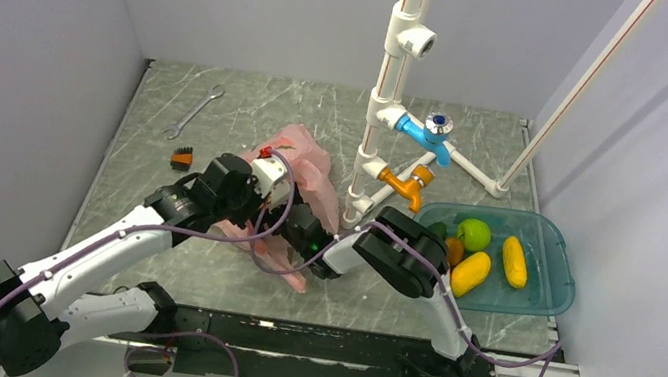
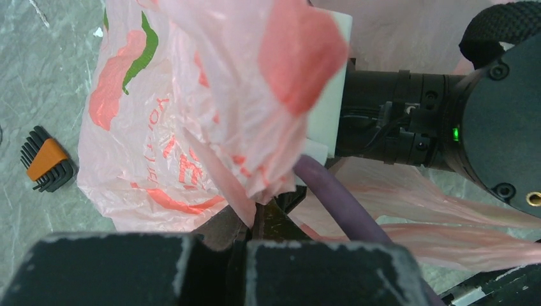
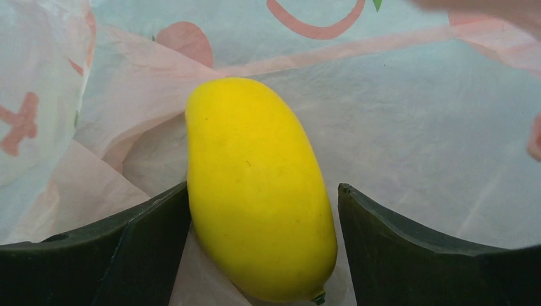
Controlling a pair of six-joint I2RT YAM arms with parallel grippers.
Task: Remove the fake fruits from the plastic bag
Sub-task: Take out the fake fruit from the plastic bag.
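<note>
Jaws of the left gripper are pressed together on a fold of the pink plastic bag, which sits crumpled near the middle of the tabletop. Jaws of the right gripper are spread inside the bag with a yellow mango lying lengthwise between them. One jaw touches its side and the other stands just clear. A green apple lies in a teal tub near the tabletop's right edge.
</note>
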